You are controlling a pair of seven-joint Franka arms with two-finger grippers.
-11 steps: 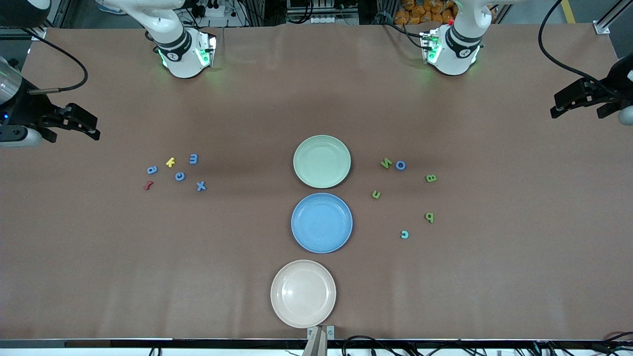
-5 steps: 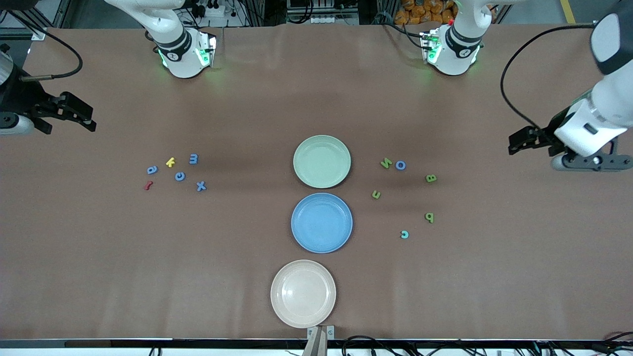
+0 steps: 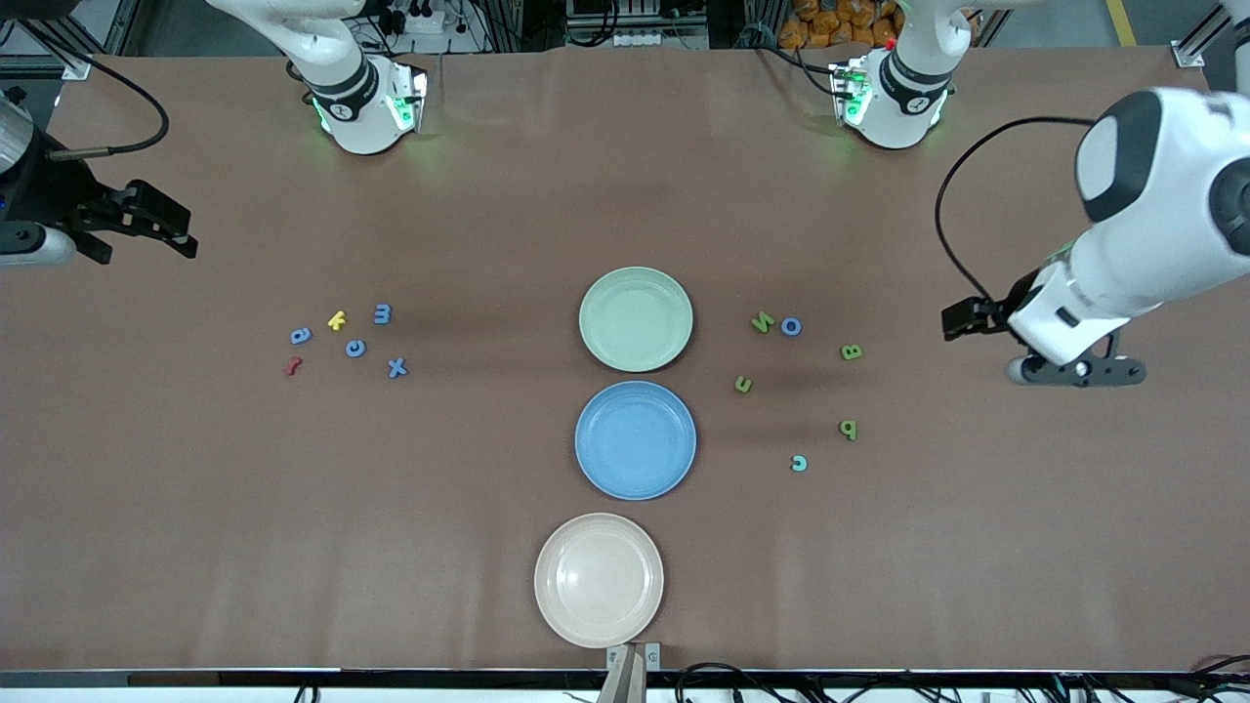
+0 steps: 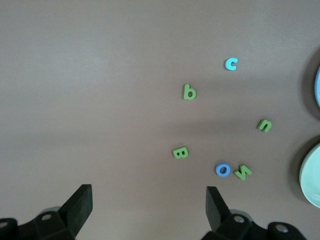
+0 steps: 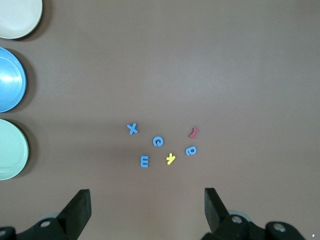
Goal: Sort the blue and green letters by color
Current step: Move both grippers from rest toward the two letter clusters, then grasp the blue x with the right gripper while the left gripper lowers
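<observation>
Front view: three plates in a row mid-table, green plate (image 3: 636,319) farthest from the camera, blue plate (image 3: 636,440) next, cream plate (image 3: 599,580) nearest. Toward the left arm's end, a loose scatter: green N (image 3: 762,321) beside a blue O (image 3: 791,326), green B (image 3: 852,351), green n (image 3: 743,384), green b (image 3: 849,429), and a paler cyan c (image 3: 799,463) nearest the camera. Left gripper (image 3: 961,319) hovering over bare table at that end, fingers spread and empty, pointed toward the green B, likely the closest pick. Toward the right arm's end, four blue letters (image 3: 355,348) clustered with a yellow k (image 3: 337,319) and a dark red squiggle (image 3: 292,367). Right gripper (image 3: 161,230) waiting over the table's edge, released, holding nothing.

Left wrist view: fingers (image 4: 80,207) wide apart, nothing between; green B (image 4: 180,152) closest, blue O (image 4: 223,169) just past it. Small, chunky, flat-lying pieces.

Right wrist view: fingers (image 5: 79,210) open, empty; blue cluster (image 5: 157,141) ahead, well apart from the plates.
</observation>
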